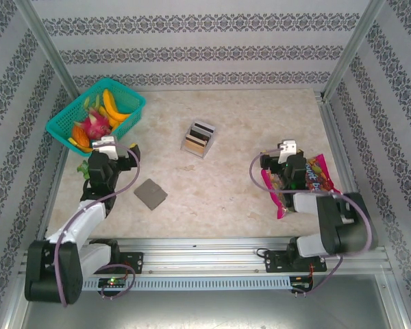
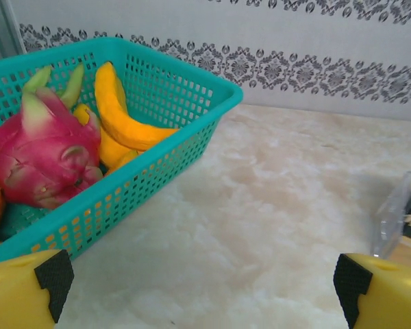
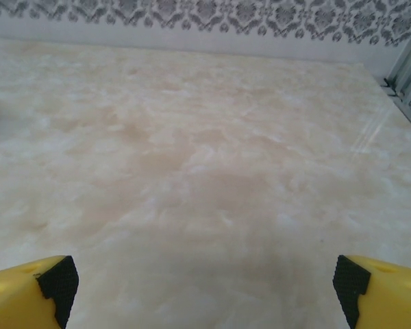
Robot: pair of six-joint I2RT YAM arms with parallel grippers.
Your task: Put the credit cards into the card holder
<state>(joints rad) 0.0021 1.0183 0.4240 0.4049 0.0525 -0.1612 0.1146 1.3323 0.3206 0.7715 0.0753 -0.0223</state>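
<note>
Start of the job, I'd judge: left gripper hangs agape, empty, by the basket. Holder lies flat just right of it. Cards stand in the tray mid-table. Right gripper, agape too, sits by the bag. Next: reach for a card.

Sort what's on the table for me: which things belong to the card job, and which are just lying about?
Job: credit cards, standing in the clear tray; dark-grey card holder.
Lying about: teal basket with fruit; candy bag.
</note>
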